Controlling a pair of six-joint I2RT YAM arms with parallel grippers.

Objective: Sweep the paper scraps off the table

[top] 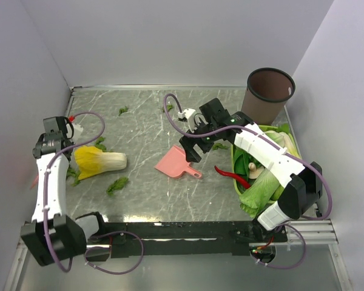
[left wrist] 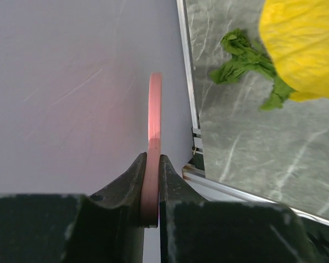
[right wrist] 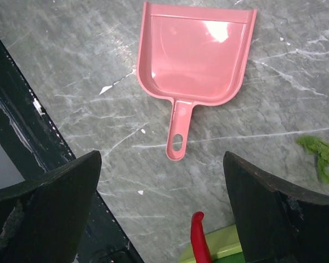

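1. Presently the right gripper hangs with its jaws spread wide and nothing in them. It is straight above the pink dustpan, which lies flat near the middle of the table. The pan's mouth faces the far-left corner and its handle points towards the near-right.
2. The left gripper is clamped on a thin pink piece. It shows edge-on, so I cannot tell what it is; probably it is the sweeping tool. This gripper sits at the left edge, over the rail and near the cabbage.
3. The paper scraps are scattered. One lies towards the near edge, left of the dustpan. Some lie against the cabbage, two by the far edge, and one near the green tub at the right edge. None is in the pan.
4. The step in hand looks like picking up the dustpan. The fingers already stand on either side of the handle's line, so a straight descent with little turning should serve.
5. The handle is thin and lies flat, so go down until the fingertips almost meet the tabletop. Close across the handle's middle rather than its holed tip, so the pan is less likely to swing.
6. Mind the red chilli, which lies close to the handle's end; a careless descent could nudge it.
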